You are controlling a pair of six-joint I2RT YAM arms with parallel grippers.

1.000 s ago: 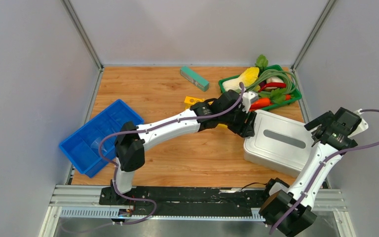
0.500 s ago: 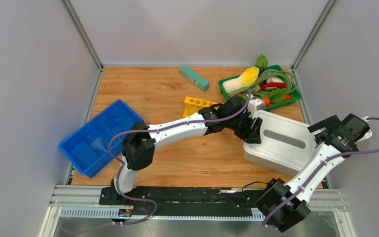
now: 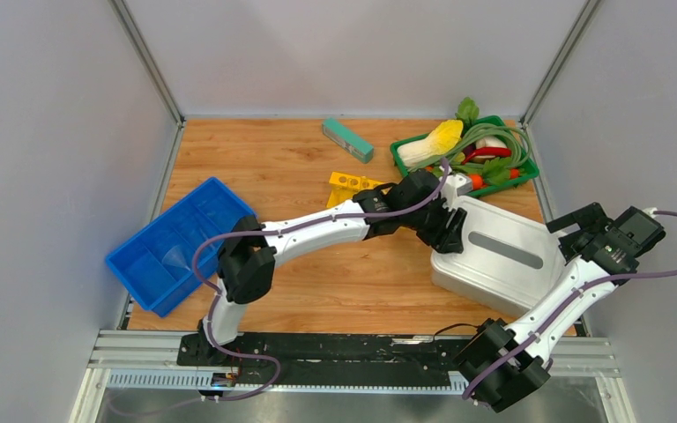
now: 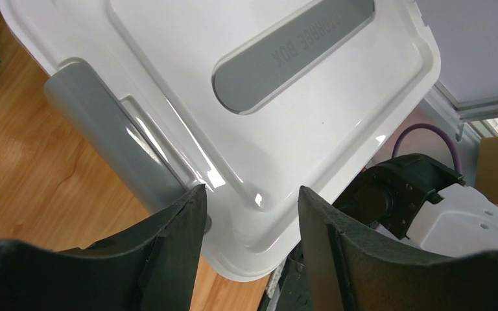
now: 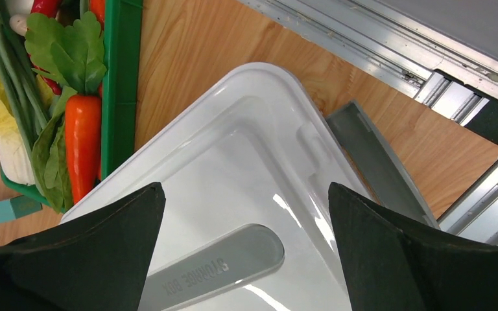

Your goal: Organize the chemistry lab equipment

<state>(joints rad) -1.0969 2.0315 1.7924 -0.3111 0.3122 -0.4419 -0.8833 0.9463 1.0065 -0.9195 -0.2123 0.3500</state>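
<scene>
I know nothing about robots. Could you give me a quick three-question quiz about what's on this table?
1. True or false: the right gripper is shut on a carrot.
2. Which thing lies nearest the left wall? A) green basket B) blue compartment tray C) teal block
3. What words are moulded into the grey strip on the white storage box?

Key
1. False: it is open, over the white storage box.
2. B
3. STORAGE BOX
</scene>
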